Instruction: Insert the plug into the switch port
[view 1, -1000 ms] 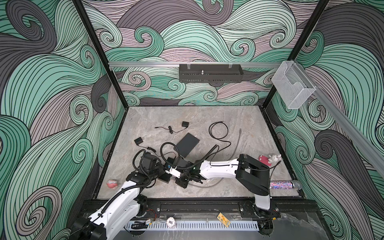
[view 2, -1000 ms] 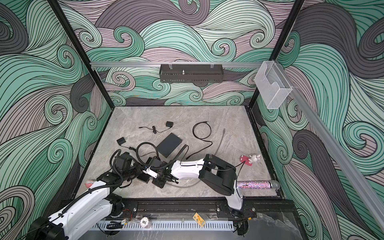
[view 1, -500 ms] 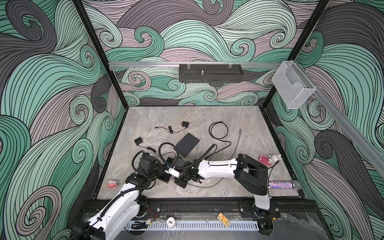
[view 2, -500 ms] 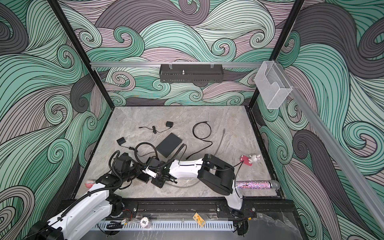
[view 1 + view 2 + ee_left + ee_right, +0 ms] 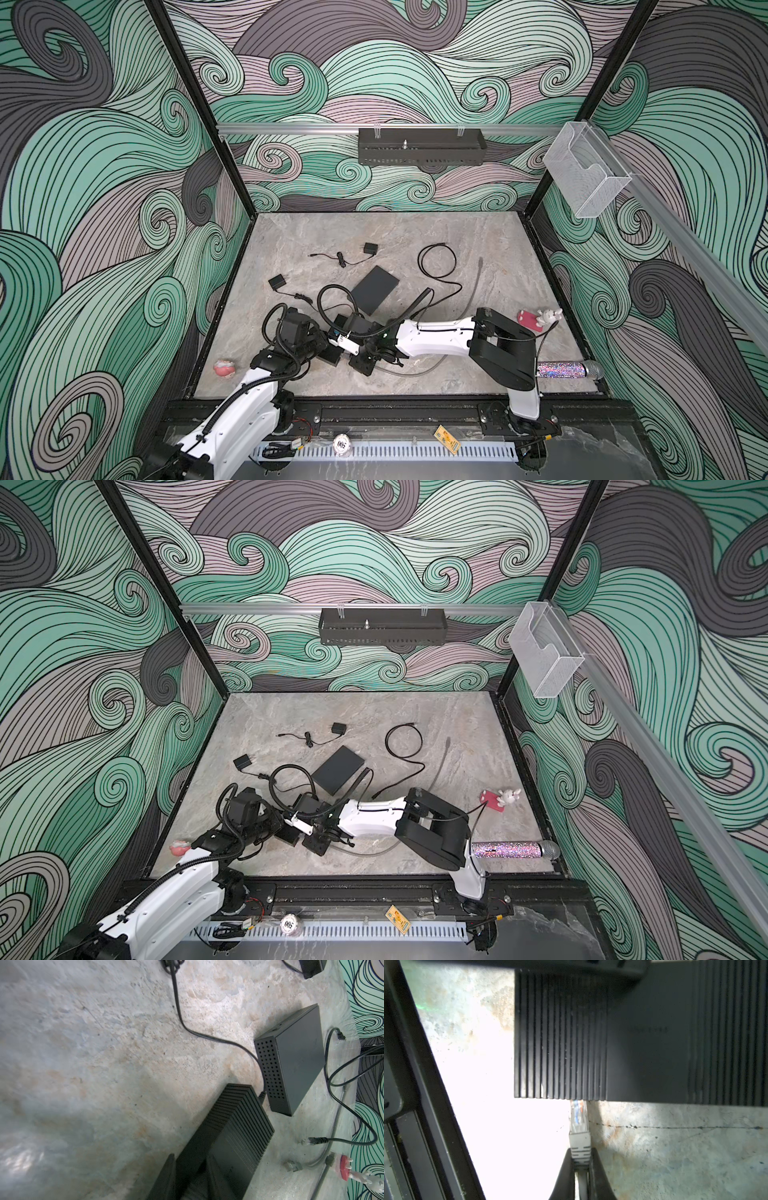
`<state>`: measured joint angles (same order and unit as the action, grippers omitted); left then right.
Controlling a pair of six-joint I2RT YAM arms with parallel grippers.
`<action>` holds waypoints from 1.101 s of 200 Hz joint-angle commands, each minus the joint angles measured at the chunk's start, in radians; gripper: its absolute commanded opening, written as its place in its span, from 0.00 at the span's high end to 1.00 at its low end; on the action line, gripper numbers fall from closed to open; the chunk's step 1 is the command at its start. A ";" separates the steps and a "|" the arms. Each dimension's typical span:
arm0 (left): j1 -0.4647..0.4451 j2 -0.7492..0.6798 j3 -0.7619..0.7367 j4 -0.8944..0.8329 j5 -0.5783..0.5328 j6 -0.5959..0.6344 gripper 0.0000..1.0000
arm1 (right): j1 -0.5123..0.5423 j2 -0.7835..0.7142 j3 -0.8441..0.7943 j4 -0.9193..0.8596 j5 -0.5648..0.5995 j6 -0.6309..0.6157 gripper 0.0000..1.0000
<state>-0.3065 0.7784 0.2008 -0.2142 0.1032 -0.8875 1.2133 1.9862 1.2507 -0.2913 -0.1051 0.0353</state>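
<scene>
The switch (image 5: pixel 643 1032) is a black ribbed box lying near the front left of the table (image 5: pixel 374 232); in a top view only a corner of the switch (image 5: pixel 332 356) shows between the two wrists. My right gripper (image 5: pixel 580 1159) is shut on the grey boot of the plug (image 5: pixel 578 1118). The plug's clear tip meets the switch's front edge, and the port itself is hidden under the top. Its grey cable (image 5: pixel 415 372) trails off to the right. My left gripper (image 5: pixel 191 1169) is shut on the switch (image 5: pixel 239 1126), one finger on each side of its edge.
A perforated black box (image 5: pixel 291 1064) lies just behind the switch, with a black cord (image 5: pixel 178 1012) running past it. Further back lie a looped black cable (image 5: pixel 436 264) and small adapters (image 5: pixel 277 282). The front rail (image 5: pixel 415 1105) is close by. A pink toy (image 5: pixel 530 322) and a glitter microphone (image 5: pixel 567 369) sit right.
The left wrist has dropped slightly. The right arm holds its place with the plug at the switch's edge.
</scene>
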 commanded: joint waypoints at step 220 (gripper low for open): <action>-0.006 -0.012 -0.092 0.034 0.277 -0.058 0.75 | -0.006 0.018 0.050 0.010 0.002 -0.016 1.00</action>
<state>-0.3008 0.7155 0.1276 -0.1501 0.2192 -0.9440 1.2018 1.9690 1.2484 -0.3428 -0.0803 0.0330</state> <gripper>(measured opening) 0.249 0.109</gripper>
